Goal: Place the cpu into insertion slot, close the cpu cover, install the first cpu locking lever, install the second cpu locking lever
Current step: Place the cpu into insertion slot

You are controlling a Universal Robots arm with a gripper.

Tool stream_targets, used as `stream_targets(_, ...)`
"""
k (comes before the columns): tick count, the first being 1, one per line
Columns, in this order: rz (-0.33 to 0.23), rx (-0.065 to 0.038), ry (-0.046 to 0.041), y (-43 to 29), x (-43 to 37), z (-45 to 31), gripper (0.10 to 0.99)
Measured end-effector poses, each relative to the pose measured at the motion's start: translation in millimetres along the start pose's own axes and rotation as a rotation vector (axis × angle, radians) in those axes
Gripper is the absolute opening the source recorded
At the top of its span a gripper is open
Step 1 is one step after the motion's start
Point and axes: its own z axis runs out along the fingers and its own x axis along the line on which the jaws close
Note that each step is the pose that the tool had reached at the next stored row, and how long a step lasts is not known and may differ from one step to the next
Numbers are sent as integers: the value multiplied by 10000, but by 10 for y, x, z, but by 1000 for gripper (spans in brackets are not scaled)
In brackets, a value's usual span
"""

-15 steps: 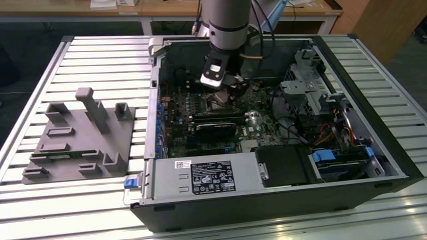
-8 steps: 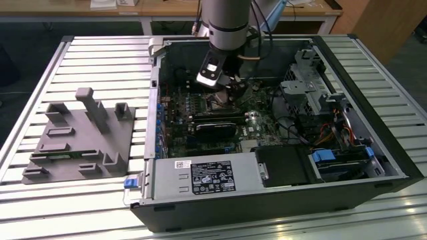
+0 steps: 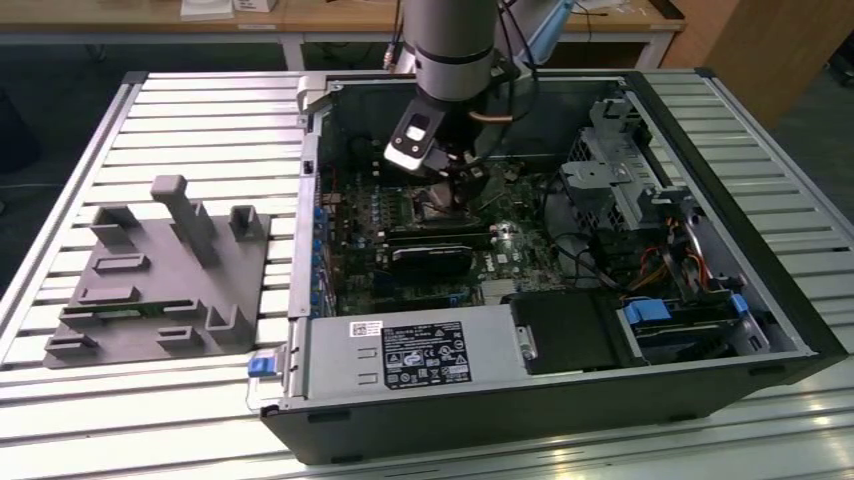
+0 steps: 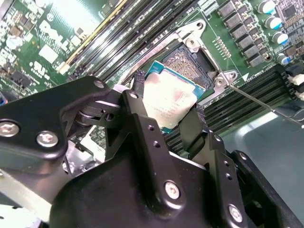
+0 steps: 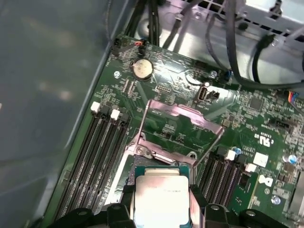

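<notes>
**End effector (image 4: 167,97), a black two-fingered clamp, grasping the flat square silver-grey cpu (image 4: 166,104) at the open socket**

In both wrist views the black fingers (image 4: 142,123) press on two opposite edges of the cpu. This leaves its underside free, a grip that probably allows the chip to go down flat.

The cpu sits just over the insertion slot (image 4: 187,64), a small square socket with a dark contact field and a black and silver rim on the green board. In the second wrist view it overlaps part of the slot, and the rest of the contact field lies bare. Whether it touches the rim cannot be told.

The cpu cover (image 5: 185,114), a thin square silver frame with a large window, is swung up on the side of the slot away from the end effector. A thin wire locking lever (image 4: 256,99) stands clear of the socket, so the opening is unobstructed.

The metal top of the cpu faces the wrist. Being square, it has no long axis, and its edges appear at an angle to the slot's rim.

In the exterior view the end effector reaches down into an open black computer case (image 3: 561,415) lying on a slatted metal surface (image 3: 200,110).
</notes>
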Motion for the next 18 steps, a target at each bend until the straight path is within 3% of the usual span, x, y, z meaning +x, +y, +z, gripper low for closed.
stream_targets(10, 593, -15, -52, -11, 75, 16, 541)
stream_targets(18, 1946, -41, -172, -13, 74, 37, 541)
